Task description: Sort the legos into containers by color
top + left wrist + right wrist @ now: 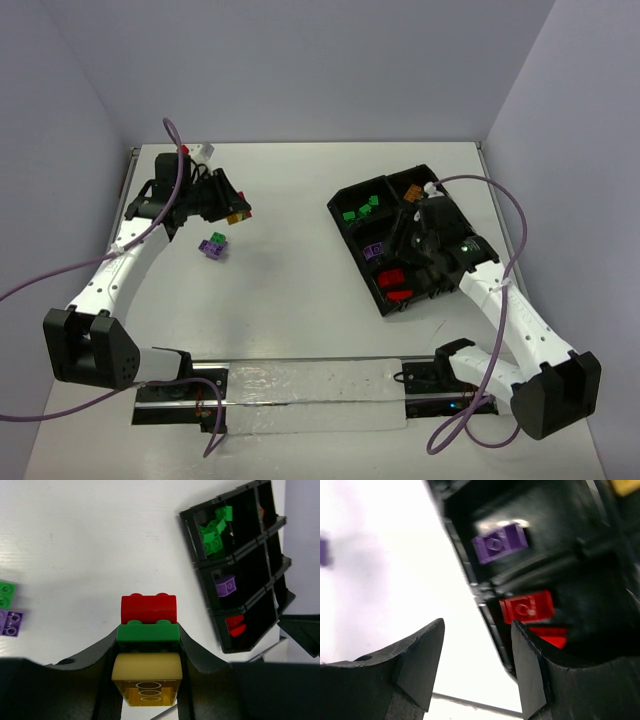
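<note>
Well left of the tray [250, 591], your left fingers [201, 656] pinch a probably light, rigid lego stack [148, 631] by its flat sides (slick plastic); your right fingers [420, 652] hang spread, empty, over the tray's red bricks [527, 607].

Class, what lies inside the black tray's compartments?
Green bricks lie in one compartment of the tray, a purple brick in the next, red bricks in the third. From above, the right arm covers most of the other column.
</note>
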### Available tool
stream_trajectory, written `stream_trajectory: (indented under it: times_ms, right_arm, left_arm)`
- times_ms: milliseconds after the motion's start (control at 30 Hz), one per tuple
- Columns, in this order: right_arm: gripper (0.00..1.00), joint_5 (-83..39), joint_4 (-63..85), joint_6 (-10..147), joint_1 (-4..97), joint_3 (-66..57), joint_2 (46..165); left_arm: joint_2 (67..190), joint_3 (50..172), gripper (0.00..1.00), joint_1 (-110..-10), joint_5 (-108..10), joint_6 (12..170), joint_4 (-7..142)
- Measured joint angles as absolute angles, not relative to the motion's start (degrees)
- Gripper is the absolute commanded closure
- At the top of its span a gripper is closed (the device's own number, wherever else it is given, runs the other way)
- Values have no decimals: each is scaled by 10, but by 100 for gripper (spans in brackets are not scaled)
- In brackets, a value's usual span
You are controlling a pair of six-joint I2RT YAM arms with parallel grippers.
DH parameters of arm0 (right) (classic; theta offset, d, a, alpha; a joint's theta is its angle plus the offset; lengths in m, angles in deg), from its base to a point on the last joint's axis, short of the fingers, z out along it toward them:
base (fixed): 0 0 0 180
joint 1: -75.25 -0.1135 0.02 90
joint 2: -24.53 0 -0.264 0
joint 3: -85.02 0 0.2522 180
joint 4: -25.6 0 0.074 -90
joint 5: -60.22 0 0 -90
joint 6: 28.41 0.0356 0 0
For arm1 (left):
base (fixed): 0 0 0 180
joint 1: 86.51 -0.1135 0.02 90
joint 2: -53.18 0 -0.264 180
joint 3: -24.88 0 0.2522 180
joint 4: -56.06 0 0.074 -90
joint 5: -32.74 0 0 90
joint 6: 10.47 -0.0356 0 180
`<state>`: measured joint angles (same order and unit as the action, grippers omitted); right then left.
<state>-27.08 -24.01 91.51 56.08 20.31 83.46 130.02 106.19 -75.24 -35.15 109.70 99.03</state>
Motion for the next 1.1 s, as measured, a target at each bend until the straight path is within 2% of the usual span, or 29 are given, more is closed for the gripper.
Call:
stream_trajectory:
  times_ms: [133, 333, 533, 1100]
  right_arm:
    - [37, -222, -212, 899, 535, 162, 870]
    - [37, -123, -146, 895, 512, 66, 948]
    - [37, -27, -87, 902, 507, 35, 981]
    - [37, 42, -81, 877, 452, -29, 1029]
  left_arm:
    - [1300, 1062, 100, -753, -319, 1097, 981]
    - [1300, 1055, 100, -752, -182, 1106, 925]
    - [1300, 1042, 100, -752, -78, 1135, 857]
    - [1300, 1004, 100, -752, 6, 1221, 721]
